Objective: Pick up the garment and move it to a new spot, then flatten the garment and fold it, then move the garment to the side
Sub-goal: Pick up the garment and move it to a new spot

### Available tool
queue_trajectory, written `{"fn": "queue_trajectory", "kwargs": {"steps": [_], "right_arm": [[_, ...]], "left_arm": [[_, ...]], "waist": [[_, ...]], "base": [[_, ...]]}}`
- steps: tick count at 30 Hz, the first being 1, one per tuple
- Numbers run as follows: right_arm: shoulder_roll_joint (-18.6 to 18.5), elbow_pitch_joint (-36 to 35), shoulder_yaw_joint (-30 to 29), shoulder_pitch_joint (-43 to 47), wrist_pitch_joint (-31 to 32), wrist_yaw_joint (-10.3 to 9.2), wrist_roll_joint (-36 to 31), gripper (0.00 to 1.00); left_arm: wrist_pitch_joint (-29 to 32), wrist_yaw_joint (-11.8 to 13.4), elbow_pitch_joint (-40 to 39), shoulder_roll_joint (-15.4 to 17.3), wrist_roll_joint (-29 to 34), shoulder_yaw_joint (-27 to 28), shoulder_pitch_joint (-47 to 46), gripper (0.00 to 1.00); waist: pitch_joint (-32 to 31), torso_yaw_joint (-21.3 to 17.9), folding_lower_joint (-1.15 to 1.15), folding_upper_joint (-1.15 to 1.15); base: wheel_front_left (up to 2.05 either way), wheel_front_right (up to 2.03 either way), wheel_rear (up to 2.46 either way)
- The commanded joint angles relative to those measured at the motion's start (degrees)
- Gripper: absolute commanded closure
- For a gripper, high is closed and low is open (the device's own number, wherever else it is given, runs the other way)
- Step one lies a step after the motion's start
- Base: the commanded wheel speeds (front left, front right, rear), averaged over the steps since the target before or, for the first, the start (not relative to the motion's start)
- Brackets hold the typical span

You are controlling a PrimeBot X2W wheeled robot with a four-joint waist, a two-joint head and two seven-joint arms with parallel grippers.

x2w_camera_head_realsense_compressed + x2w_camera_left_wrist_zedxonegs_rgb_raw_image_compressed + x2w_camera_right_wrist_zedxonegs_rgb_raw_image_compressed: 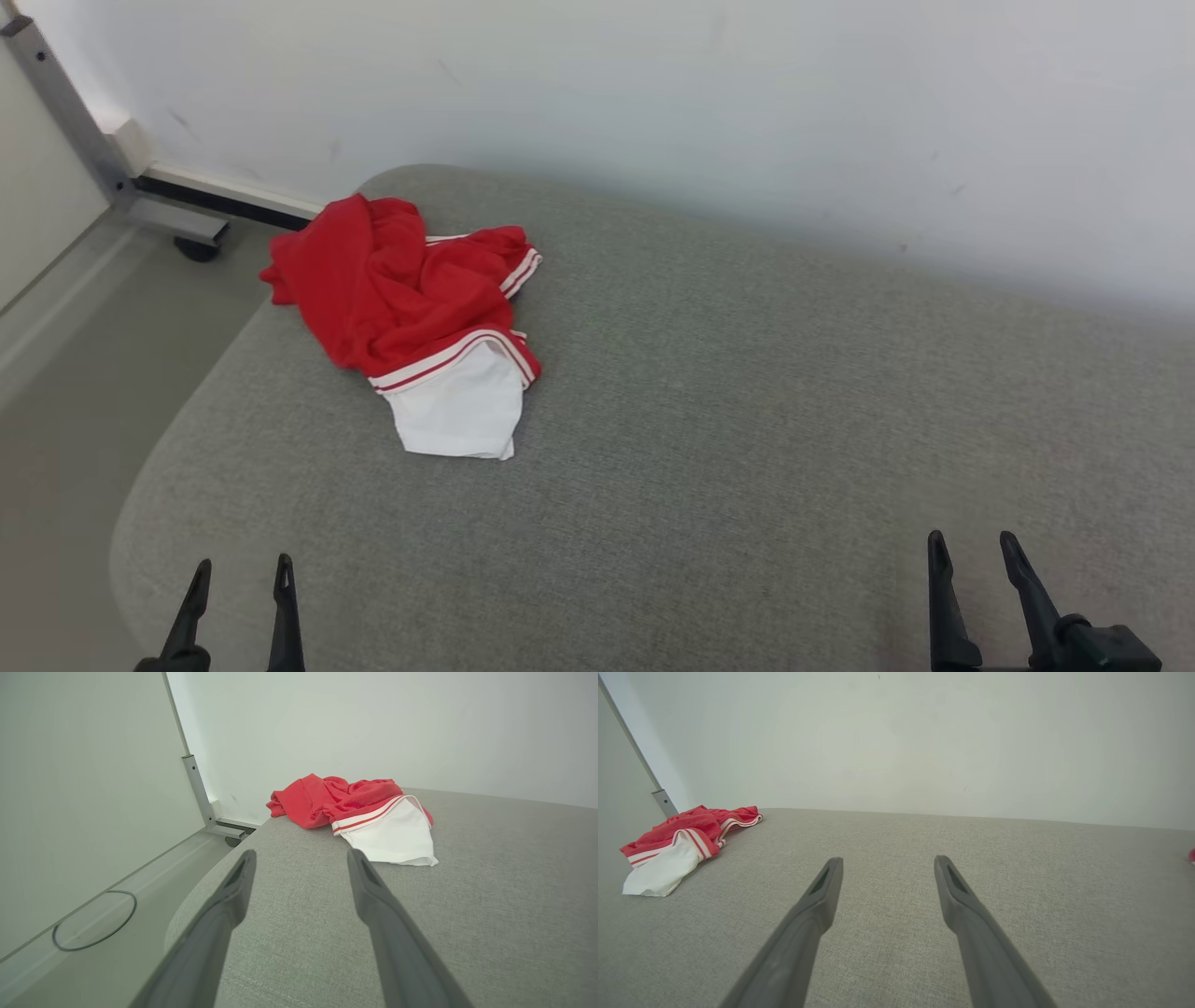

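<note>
Grey padded surface [747, 420], crumpled red garment [401, 289]; left claw [243, 561], right claw [971, 535] agape, empty.

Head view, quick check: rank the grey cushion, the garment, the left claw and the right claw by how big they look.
1. grey cushion, by far the largest
2. garment
3. right claw and left claw: both cropped by the bottom edge, the right showing slightly more, so not ranked
</note>
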Motion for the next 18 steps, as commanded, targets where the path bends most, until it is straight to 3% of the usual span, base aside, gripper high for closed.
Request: {"fn": "queue_trajectory", "kwargs": {"steps": [1, 8, 18], "right_arm": [[-0.1, 0.13, 0.12, 0.18, -0.25, -0.15, -0.3, 0.0], [-0.05, 0.45, 0.49, 0.13, -0.25, -0.15, -0.42, 0.0], [-0.23, 0.58, 0.98, 0.27, -0.25, -0.15, -0.22, 0.0]], "left_arm": [[-0.18, 0.18, 0.09, 0.3, -0.59, 0.24, 0.4, 0.0], [-0.18, 0.75, -0.8, 0.02, -0.51, 0.26, 1.49, 0.0], [-0.18, 1.35, -1.36, -0.29, -0.49, 0.13, 1.81, 0.0]], "waist": [[-0.03, 3.73, 0.0, 0.0], [-0.01, 6.51, 0.0, 0.0], [0.04, 7.05, 0.0, 0.0]], "base": [[0.0, 0.0, 0.0], [0.0, 0.0, 0.0], [0.0, 0.0, 0.0]]}}
